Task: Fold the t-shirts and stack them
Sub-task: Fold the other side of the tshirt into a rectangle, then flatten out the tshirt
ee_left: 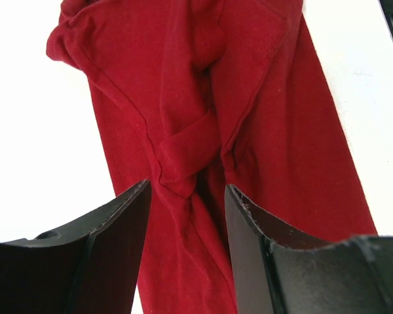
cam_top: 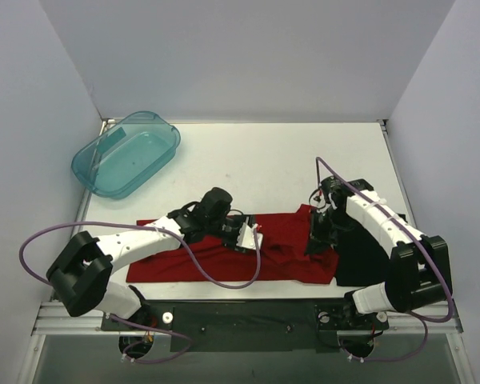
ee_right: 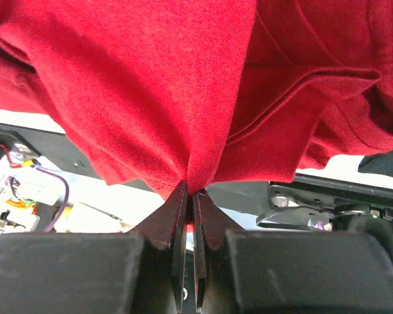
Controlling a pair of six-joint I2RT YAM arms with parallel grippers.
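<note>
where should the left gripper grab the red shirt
Take the twisted ridge of the red shirt, lying between the fingers of the open left gripper. Probably come straight down from above: that bunch stands proud of the flatter cloth around it.

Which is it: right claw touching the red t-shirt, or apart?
Touching. The right wrist view shows the right claw shut, with a fold of the red t-shirt pinched between its fingertips.

We see open worktop (cam_top: 288, 160) behind the red shirt (cam_top: 280, 256), from the middle across to the right edge. The teal tub (cam_top: 126, 154) blocks the far-left corner; the black shirt (cam_top: 358, 260) fills the near right.
</note>
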